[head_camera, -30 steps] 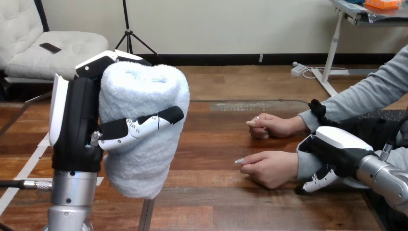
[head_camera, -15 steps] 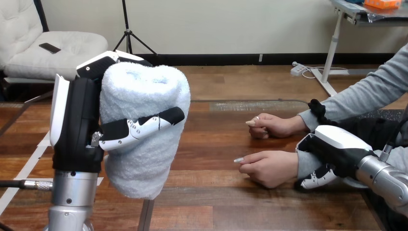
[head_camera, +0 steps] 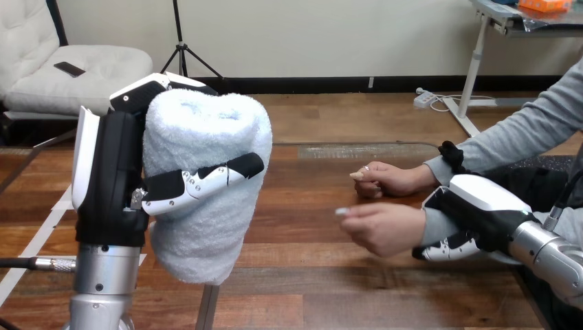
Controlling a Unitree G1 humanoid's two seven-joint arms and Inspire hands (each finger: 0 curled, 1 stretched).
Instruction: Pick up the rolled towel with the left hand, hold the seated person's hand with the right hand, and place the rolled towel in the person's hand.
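A pale blue rolled towel (head_camera: 206, 172) stands upright in my left hand (head_camera: 106, 179), raised above the table's left side. The thumb (head_camera: 203, 181) crosses the towel's front and the fingers curl behind its top. At the right, my right hand (head_camera: 481, 206) wraps the grey-sleeved wrist of the person's nearer hand (head_camera: 385, 227). Its white shell lies over the wrist and its fingers (head_camera: 443, 249) curl under the wrist. That nearer hand hovers just above the wood, loosely curled and holding nothing. A wide stretch of table separates the towel from it.
The person's farther hand (head_camera: 388, 179) rests on the wooden table (head_camera: 309, 289) as a loose fist, just behind the held one. The person's grey-sleeved arms come in from the right edge. Bare wood lies between the towel and the person's hands.
The person's nearer hand has lifted off the table. My right hand's fingers have slid further left under its wrist. My left hand and the towel have stayed put.
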